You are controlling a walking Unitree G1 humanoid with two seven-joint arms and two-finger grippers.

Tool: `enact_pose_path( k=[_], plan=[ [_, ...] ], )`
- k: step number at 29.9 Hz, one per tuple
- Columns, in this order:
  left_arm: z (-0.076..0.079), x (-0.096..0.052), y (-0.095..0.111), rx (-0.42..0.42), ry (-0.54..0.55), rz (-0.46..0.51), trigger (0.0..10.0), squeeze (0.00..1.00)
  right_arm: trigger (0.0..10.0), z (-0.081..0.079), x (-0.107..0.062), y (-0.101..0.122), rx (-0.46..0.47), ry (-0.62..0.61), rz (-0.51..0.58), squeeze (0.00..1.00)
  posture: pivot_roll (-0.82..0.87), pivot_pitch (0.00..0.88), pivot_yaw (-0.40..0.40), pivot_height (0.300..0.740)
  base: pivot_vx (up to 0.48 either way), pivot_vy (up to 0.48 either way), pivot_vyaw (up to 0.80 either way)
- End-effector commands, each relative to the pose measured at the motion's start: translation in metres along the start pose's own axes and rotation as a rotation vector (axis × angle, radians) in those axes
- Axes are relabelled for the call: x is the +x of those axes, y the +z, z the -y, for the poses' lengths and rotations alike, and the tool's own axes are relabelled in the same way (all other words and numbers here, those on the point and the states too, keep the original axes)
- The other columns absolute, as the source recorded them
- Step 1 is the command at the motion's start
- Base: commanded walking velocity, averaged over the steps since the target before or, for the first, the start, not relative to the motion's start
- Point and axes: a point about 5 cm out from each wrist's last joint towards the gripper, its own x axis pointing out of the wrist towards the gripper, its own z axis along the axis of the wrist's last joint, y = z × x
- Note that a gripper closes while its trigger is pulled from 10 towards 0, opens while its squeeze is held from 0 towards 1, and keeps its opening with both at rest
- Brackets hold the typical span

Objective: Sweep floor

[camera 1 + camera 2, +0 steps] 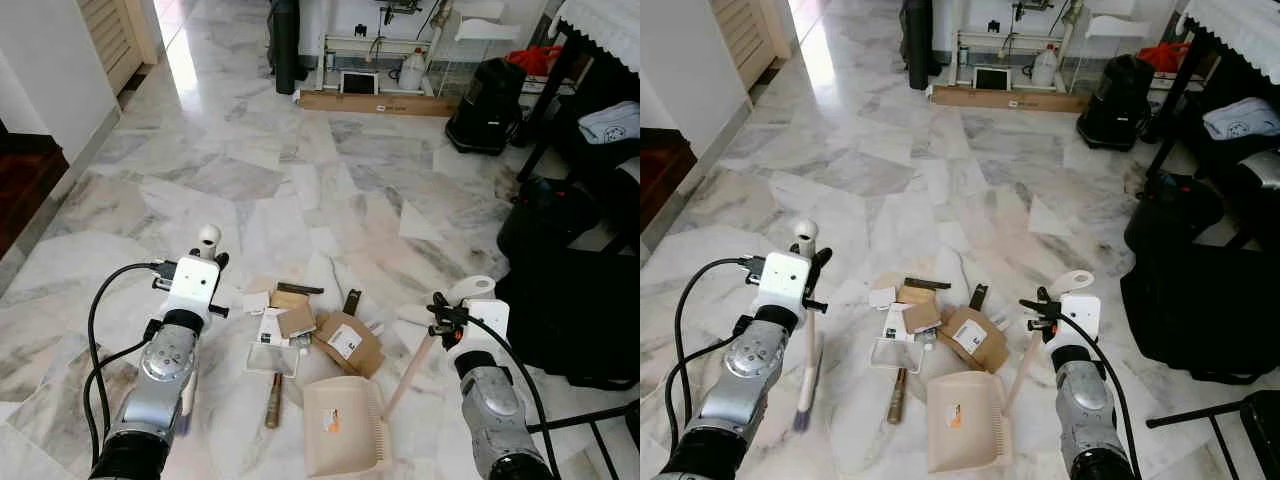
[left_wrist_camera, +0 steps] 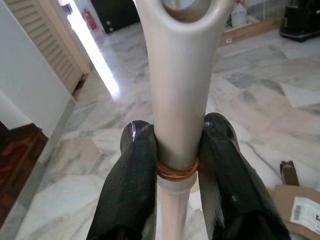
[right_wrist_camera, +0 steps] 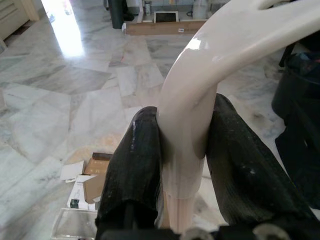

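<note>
The left gripper [image 2: 180, 155] is clamped on the cream broom handle [image 2: 179, 90], both black fingers [image 2: 132, 185] pressed against it just above an orange rubber band [image 2: 176, 172]. In the head views this handle is held near upright at lower left of the frame, its rounded top [image 1: 209, 236] above the wrist and the bristle end [image 1: 801, 415] down by the marble floor [image 1: 250, 170]. The right gripper [image 3: 182, 145] is closed on the curved cream handle of the dustpan [image 3: 200, 75], fingers tight on both sides. The dustpan tray [image 1: 340, 425] is set on the floor at lower centre, with its stick [image 1: 410, 375] angled up to the right wrist. The litter pile is seen just above the tray, centre frame: a cardboard box with a white label [image 1: 348, 343], smaller cardboard scraps [image 1: 292, 310], white paper bits [image 1: 256, 301], a clear plastic pack [image 1: 272, 358], a dark strip [image 1: 300, 289] and a brown stick-like item [image 1: 273, 400]. A long flat cardboard box [image 1: 375, 102] is seen along the top centre, a black canister-like thing [image 1: 485, 105] at upper right, and black bags [image 1: 570, 300] along the right edge.
</note>
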Motion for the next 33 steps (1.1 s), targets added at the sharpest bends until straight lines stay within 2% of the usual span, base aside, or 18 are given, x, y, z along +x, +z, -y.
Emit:
enact_pose_path(
  k=[1, 9, 33],
  plan=[
    [0.001, 0.000, -0.002, -0.016, -0.017, -0.020, 10.0, 0.00, 10.0, 0.000, 0.000, -0.001, 0.008, -0.010, 0.000, 0.00, 0.00, 0.111, -0.045, 0.740, 0.000, 0.000, 0.00],
    [0.000, 0.001, -0.012, -0.122, -0.014, -0.076, 10.0, 0.00, 10.0, 0.000, -0.001, -0.002, 0.017, -0.036, 0.004, 0.00, 0.01, 0.119, -0.033, 0.740, 0.000, 0.000, 0.00],
    [0.005, 0.003, -0.010, -0.168, -0.107, -0.073, 10.0, 0.00, 10.0, -0.004, 0.002, 0.002, 0.033, -0.059, 0.051, 0.00, 0.03, 0.129, -0.014, 0.740, 0.000, 0.000, 0.00]
  ],
)
